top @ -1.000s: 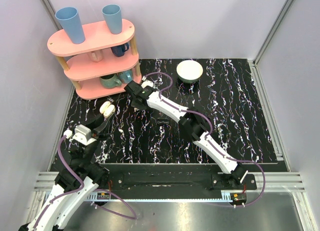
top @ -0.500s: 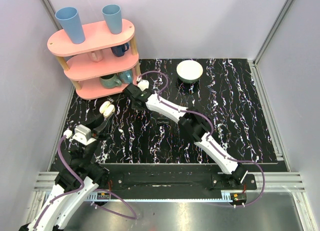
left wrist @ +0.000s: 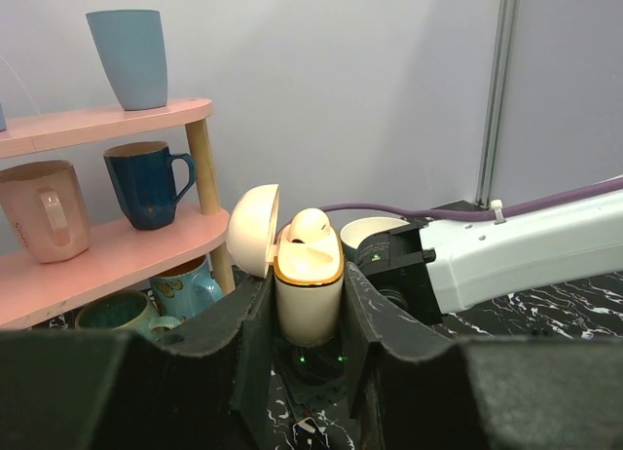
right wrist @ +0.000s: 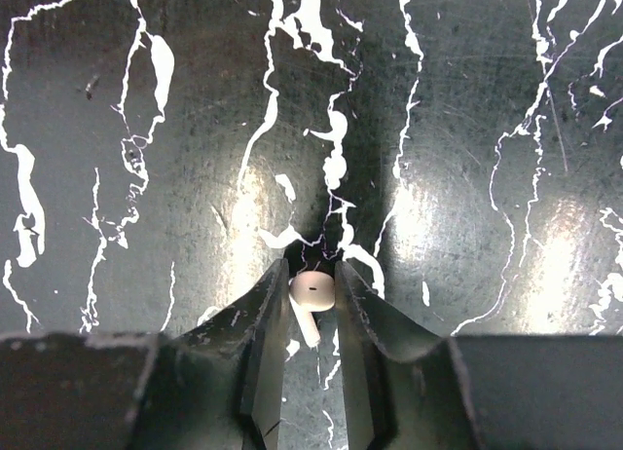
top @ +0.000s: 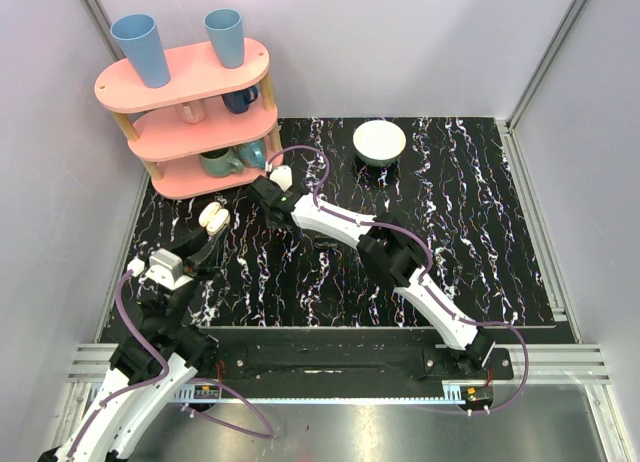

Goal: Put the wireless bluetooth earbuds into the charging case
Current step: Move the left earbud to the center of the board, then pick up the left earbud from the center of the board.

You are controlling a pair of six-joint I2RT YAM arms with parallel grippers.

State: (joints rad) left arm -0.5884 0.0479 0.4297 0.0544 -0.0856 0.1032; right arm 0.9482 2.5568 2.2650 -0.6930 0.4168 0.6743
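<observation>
Got the charging case (left wrist: 308, 299) pinched upright in the left gripper (left wrist: 308, 275), squeezed tight from both sides, lid (left wrist: 252, 228) flipped open to the left. Held up off the black marbled table (top: 480, 232), near the front of the pink shelf (top: 185, 112) on the left side. Already got a first earbud (left wrist: 309, 226) sitting in the top of the case, rounded head poking out above the orange-ish rim.

Over on the other side, right gripper (right wrist: 311, 273) closed around the second earbud (right wrist: 313, 289), one finger pressed on each side, stem pointing back toward the wrist camera. Can't tell if that bud is touching the table or hanging just above it.

From overhead, right arm stretched diagonally across the table, gripper just beside the shelf's lower front edge, near the case but apart from it.

Also spotted: white bowl (top: 380, 142) at the back of the table, two blue cups (top: 140, 47) on the top shelf, mugs (left wrist: 146, 182) on the lower tiers
</observation>
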